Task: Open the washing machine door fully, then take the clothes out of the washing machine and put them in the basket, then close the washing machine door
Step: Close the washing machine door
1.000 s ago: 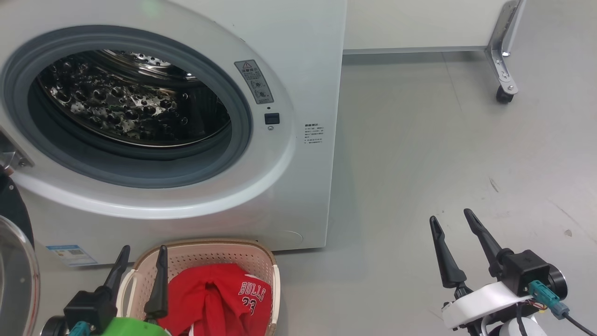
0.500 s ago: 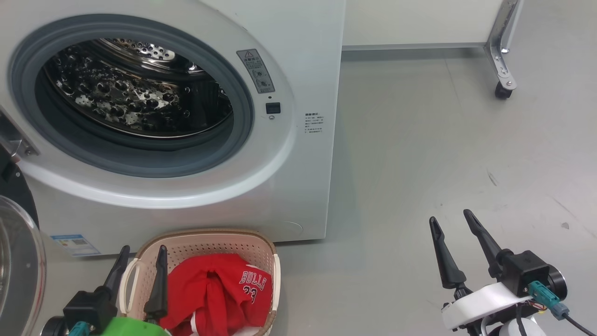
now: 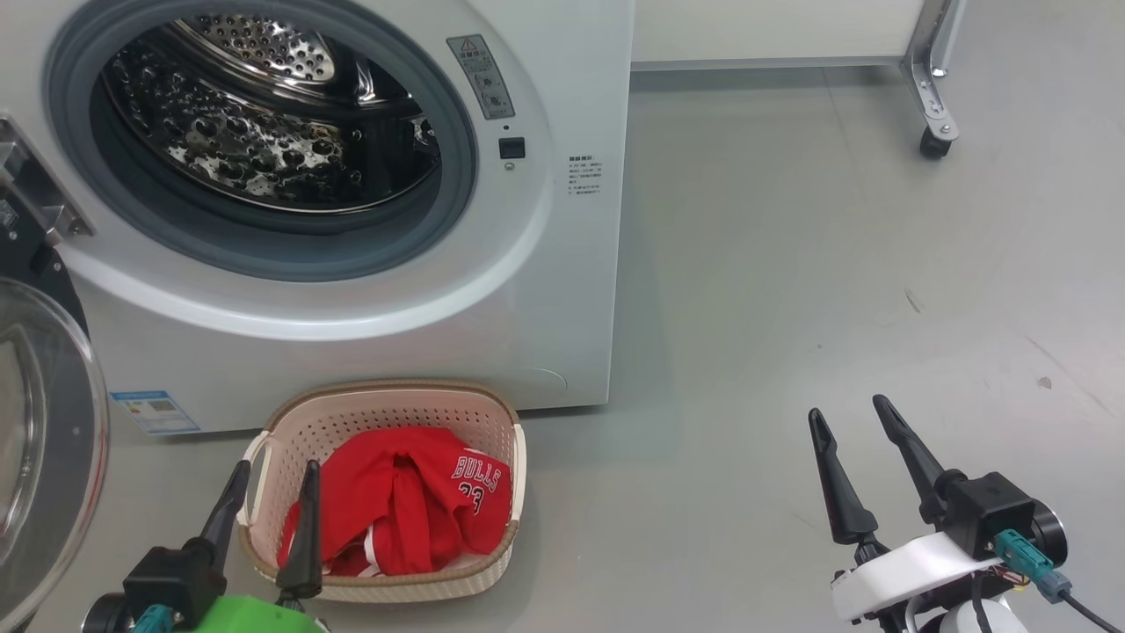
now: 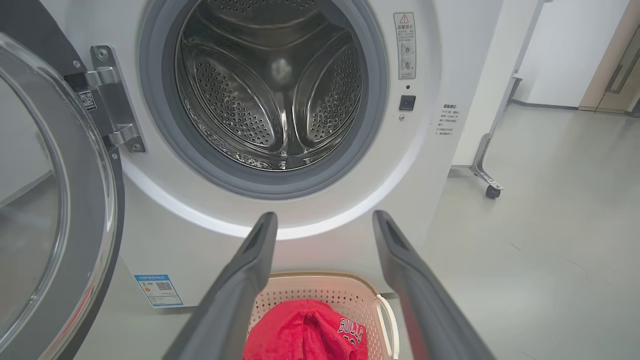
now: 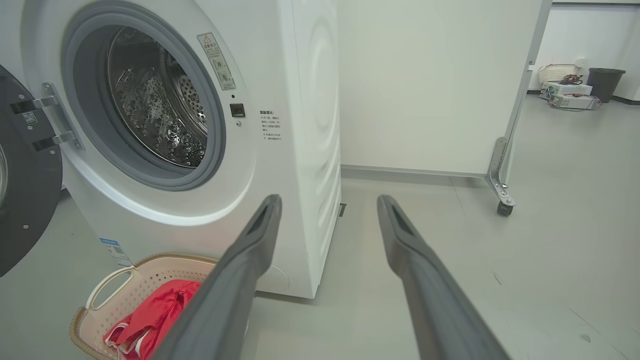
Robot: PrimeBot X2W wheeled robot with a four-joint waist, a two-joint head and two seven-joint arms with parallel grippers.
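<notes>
Clothes [image 3: 395, 501] lie in the basket [image 3: 378, 422] as before, only the camera shifted; left claw [image 3: 274, 468] and right claw [image 3: 847, 407] stay spread.

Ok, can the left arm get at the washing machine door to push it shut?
Probably yes: the washing machine door hangs open just left of the open, empty left end effector, nothing between them; the basket lies ahead, not in the way.

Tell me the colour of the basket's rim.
The basket has a tan-brown rim above cream perforated sides, clearest in the head view.
</notes>
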